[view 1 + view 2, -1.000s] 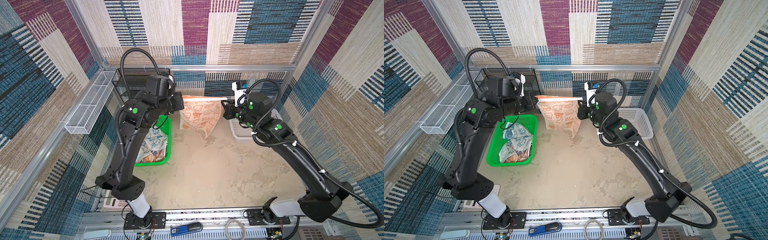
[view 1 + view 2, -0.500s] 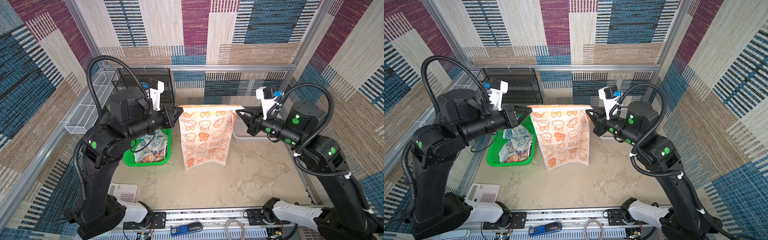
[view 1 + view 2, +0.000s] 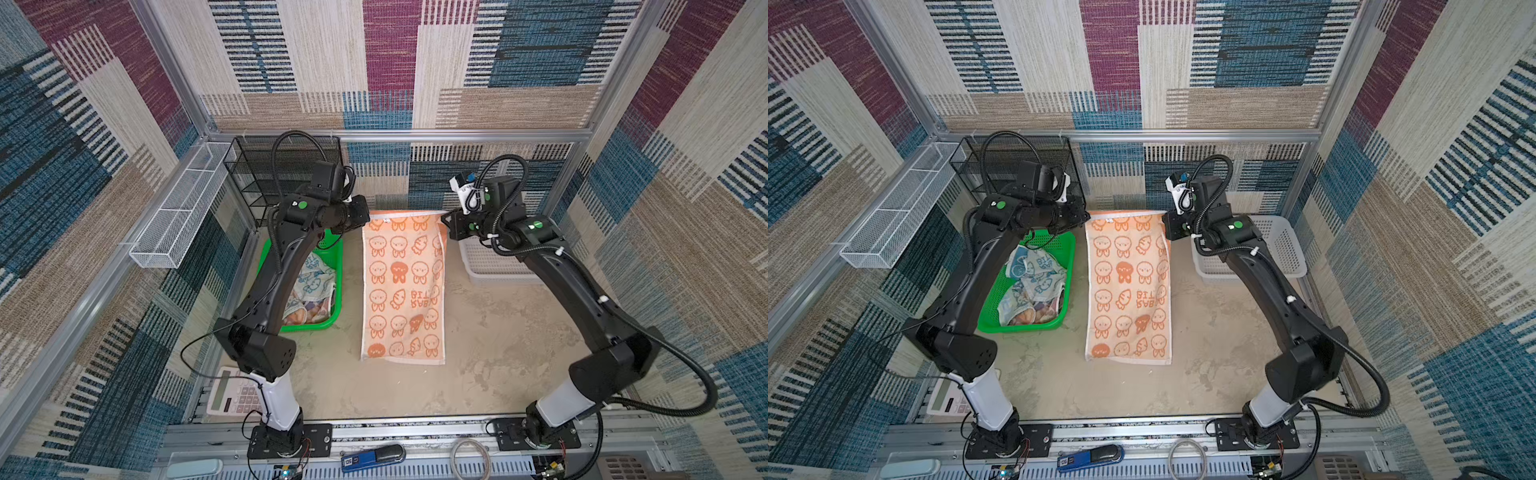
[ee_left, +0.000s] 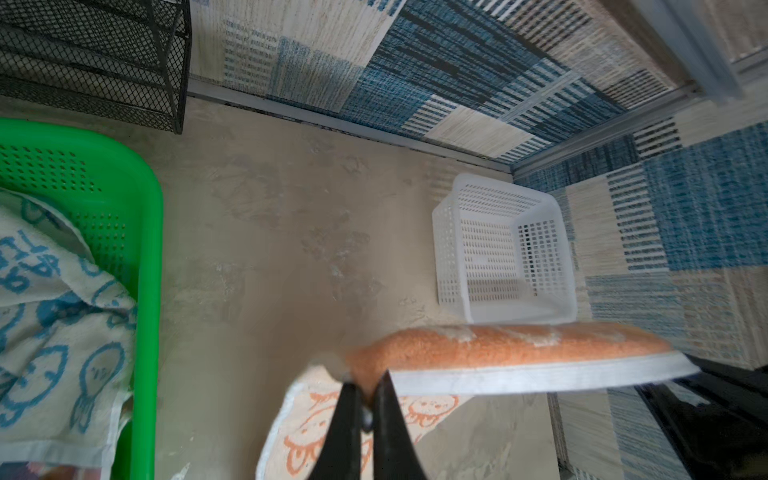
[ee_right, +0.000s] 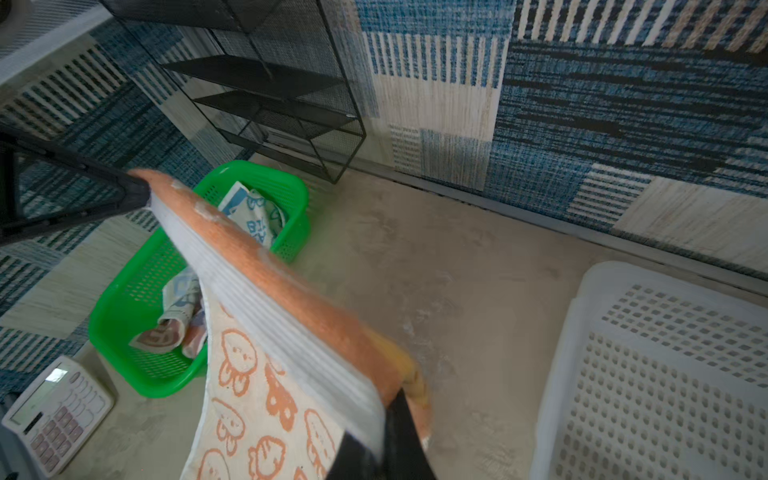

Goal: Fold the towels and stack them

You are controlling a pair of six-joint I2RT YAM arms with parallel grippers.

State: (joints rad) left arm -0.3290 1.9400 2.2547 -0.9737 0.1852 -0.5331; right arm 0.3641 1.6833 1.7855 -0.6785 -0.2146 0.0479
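In both top views the pale orange towel (image 3: 401, 291) (image 3: 1127, 291), printed with orange rabbits and carrots, hangs stretched lengthwise over the table. Its far edge is held high. My left gripper (image 3: 368, 218) (image 3: 1086, 218) is shut on the far left corner. My right gripper (image 3: 444, 218) (image 3: 1165, 226) is shut on the far right corner. The left wrist view shows black jaws (image 4: 368, 399) pinching the orange towel's (image 4: 498, 347) edge, and the right wrist view shows the same with its gripper (image 5: 384, 419) and the towel (image 5: 257, 374). More towels (image 3: 313, 278) (image 3: 1036, 274), with blue figures, lie crumpled in the green basket (image 3: 334, 266).
A white basket (image 3: 490, 266) (image 4: 498, 245) stands empty at the back right, under my right arm. A black mesh shelf (image 3: 286, 174) fills the back left corner. A calculator (image 3: 232, 392) lies at the front left, and a white wire tray (image 3: 178, 208) hangs on the left wall.
Half a second ago both arms held the orange towel high, hanging down. They have since gone down and back, swinging it out over the table, and still grip its far corners.
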